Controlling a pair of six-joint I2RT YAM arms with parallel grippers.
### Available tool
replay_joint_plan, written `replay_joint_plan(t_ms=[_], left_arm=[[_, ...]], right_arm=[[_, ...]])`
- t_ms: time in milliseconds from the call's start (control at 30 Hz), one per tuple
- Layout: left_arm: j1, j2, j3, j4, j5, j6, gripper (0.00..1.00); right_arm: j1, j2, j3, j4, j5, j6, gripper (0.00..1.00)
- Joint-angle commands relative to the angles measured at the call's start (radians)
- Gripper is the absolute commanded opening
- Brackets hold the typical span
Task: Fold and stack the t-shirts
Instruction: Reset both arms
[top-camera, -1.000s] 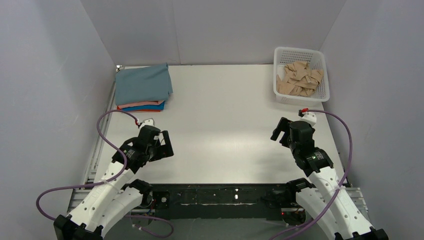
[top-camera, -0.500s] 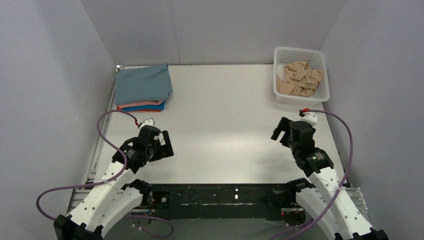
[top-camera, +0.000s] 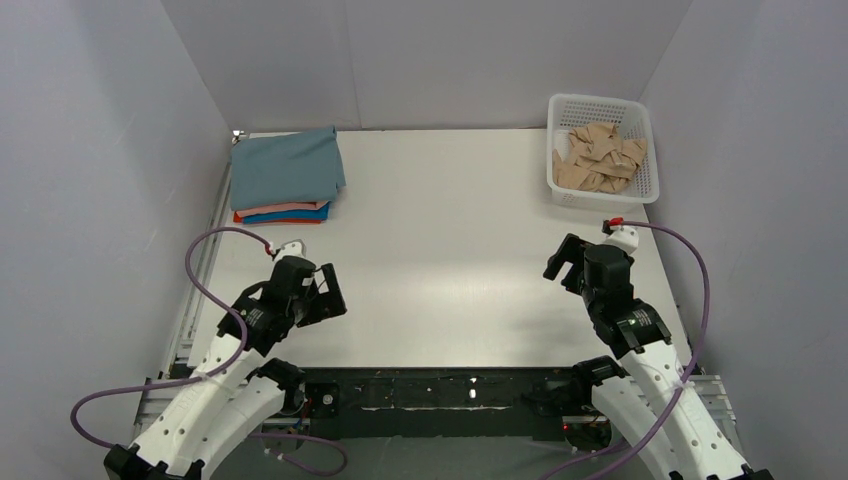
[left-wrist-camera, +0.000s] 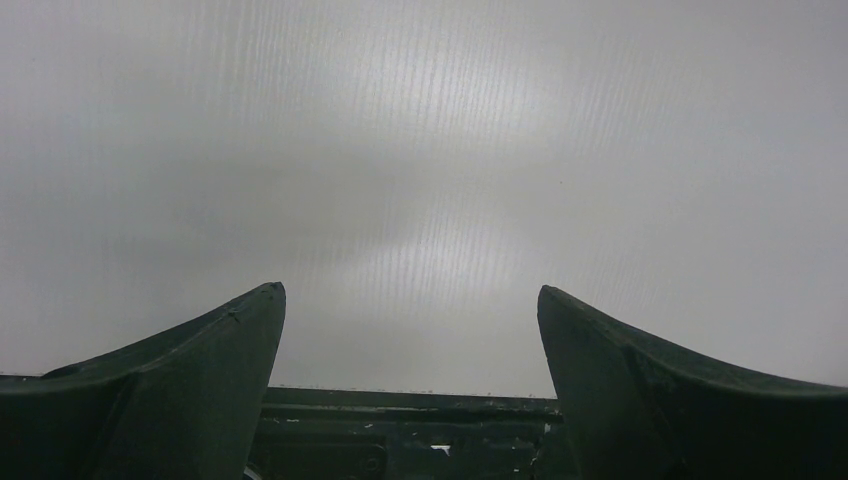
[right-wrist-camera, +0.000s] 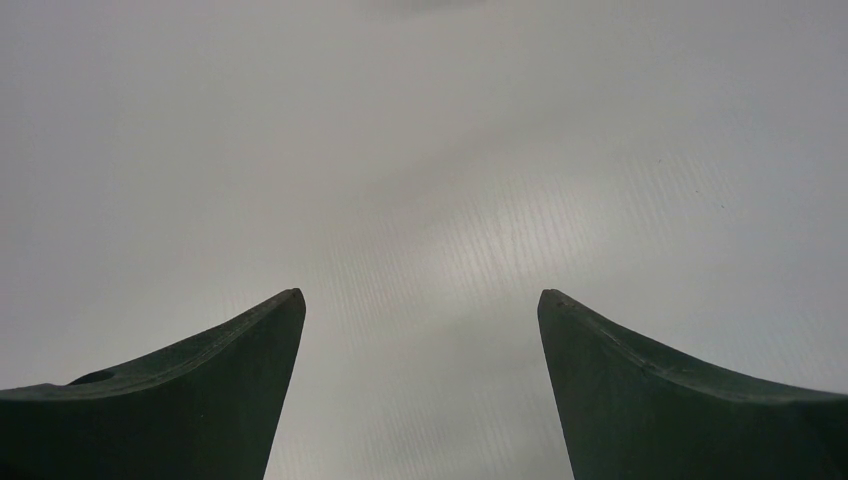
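Note:
A stack of folded t-shirts (top-camera: 285, 175) lies at the table's back left. The grey-blue shirt (top-camera: 287, 167) is on top, with salmon-pink, bright blue (top-camera: 292, 211) and orange-red edges showing under it. My left gripper (top-camera: 328, 291) is open and empty over the bare table at the near left, well clear of the stack. In the left wrist view (left-wrist-camera: 410, 295) its jaws stand wide apart over bare table. My right gripper (top-camera: 560, 262) is open and empty at the near right. In the right wrist view (right-wrist-camera: 420, 298) its jaws stand wide apart over bare table.
A white plastic basket (top-camera: 603, 107) with several beige cloth pieces (top-camera: 598, 158) stands at the back right. Grey walls close in the table on the left, back and right. Purple cables loop beside both arms.
Both arms have drawn back a little toward the near edge. The left gripper has moved slightly down and left. The stack has not moved.

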Motion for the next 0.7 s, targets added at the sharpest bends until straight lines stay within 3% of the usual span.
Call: replay_joint_plan(t_ms=[0,667], left_arm=[[-0.004,-0.040,-0.034,-0.075,-0.003,-0.016,0.98],[-0.004,-0.063,-0.018,-0.089,0.004,-0.025,0.98]], right_arm=[[-0.004,-0.019,-0.002,0.044,-0.001,0.009,0.95],[-0.005,-0.017,-0.005,0.052,-0.010,0.002,0.95]])
